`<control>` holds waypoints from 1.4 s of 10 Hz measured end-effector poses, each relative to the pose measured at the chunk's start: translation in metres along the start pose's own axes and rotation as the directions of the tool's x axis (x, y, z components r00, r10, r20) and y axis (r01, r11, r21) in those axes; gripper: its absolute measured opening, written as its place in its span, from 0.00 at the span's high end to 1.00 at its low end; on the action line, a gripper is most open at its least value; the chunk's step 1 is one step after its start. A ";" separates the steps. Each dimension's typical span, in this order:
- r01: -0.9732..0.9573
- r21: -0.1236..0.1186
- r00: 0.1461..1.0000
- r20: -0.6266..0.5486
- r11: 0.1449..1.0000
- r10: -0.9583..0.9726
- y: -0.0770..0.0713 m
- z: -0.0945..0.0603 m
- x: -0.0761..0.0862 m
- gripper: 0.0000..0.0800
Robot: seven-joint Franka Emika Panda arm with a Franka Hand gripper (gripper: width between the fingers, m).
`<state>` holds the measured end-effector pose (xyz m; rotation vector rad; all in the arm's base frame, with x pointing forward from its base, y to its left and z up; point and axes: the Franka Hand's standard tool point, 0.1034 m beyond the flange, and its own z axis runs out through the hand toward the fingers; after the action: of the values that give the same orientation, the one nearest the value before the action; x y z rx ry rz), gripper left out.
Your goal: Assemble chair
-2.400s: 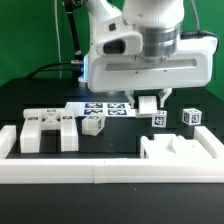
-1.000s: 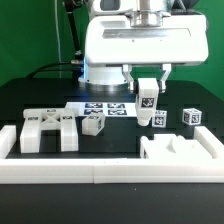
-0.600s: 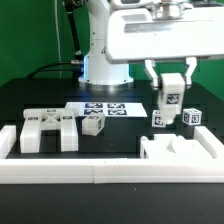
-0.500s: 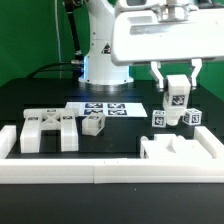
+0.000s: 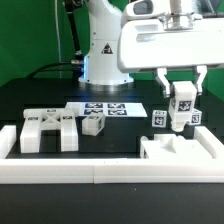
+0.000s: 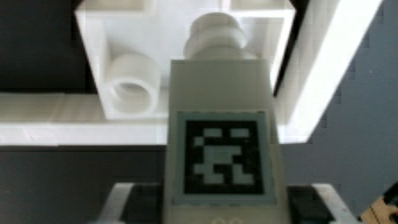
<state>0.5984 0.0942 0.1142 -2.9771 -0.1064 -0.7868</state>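
While clamped on the tagged post (image 5: 182, 112), pincer (image 5: 182, 92) has shifted to the exterior view's right | post over slab (image 5: 180, 152)

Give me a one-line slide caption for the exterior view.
Gripper shut on a tagged white post, holding it just above the notched white slab, two small tagged cubes behind.

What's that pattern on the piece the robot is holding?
A black-and-white square tag on a white post; clearest in the wrist view.
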 end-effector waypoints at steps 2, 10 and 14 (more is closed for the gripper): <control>0.013 0.008 0.998 -0.069 1.000 -0.012 -0.008 0.006 0.007 0.64; 0.075 0.002 0.993 -0.087 0.997 -0.074 -0.007 0.022 0.024 0.64; 0.082 0.001 0.992 -0.097 0.997 -0.082 -0.008 0.026 0.025 0.64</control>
<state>0.6323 0.1058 0.1043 -2.9402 -0.2267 -0.9369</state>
